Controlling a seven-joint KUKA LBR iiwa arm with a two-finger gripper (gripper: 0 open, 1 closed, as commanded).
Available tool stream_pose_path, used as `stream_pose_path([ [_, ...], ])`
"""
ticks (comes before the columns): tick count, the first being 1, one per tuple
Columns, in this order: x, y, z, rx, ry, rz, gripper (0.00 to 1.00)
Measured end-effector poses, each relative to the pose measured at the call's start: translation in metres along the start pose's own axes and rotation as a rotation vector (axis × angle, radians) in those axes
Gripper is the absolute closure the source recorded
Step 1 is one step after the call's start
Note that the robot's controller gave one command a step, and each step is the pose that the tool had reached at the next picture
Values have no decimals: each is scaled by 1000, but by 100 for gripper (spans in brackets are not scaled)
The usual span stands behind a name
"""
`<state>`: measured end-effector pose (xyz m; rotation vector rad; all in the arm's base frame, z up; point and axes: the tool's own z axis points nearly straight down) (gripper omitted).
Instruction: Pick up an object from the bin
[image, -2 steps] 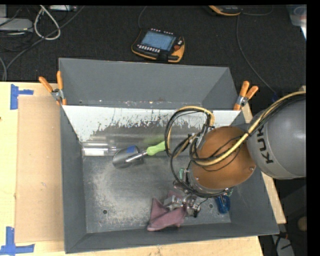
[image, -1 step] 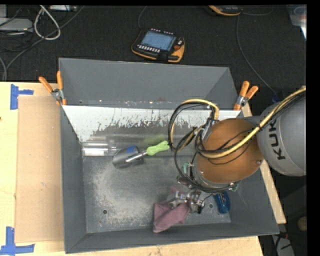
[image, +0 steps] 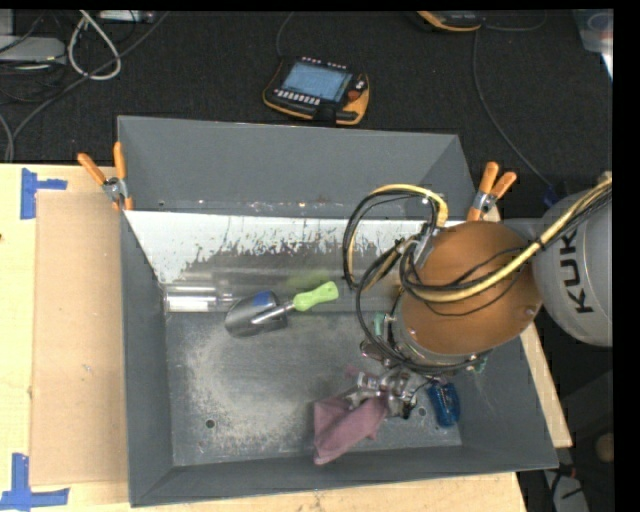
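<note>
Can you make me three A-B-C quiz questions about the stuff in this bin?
1. Where in the bin does the purple cloth lie? A by the wall nearest the camera B back left corner C on the rim
2. What colour is the handle of the scoop? A red B green C black
3. How is the scoop? A lying down B standing upright C hanging on the wall
Answers: 1 A, it sits crumpled by the near wall, at the gripper. 2 B, bright green. 3 A, it lies flat on the floor.
</note>
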<state>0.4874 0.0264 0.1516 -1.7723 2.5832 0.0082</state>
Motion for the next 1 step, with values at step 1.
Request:
stream_pose_path([
  [1, 0, 0, -28, 1, 0, 1, 100],
])
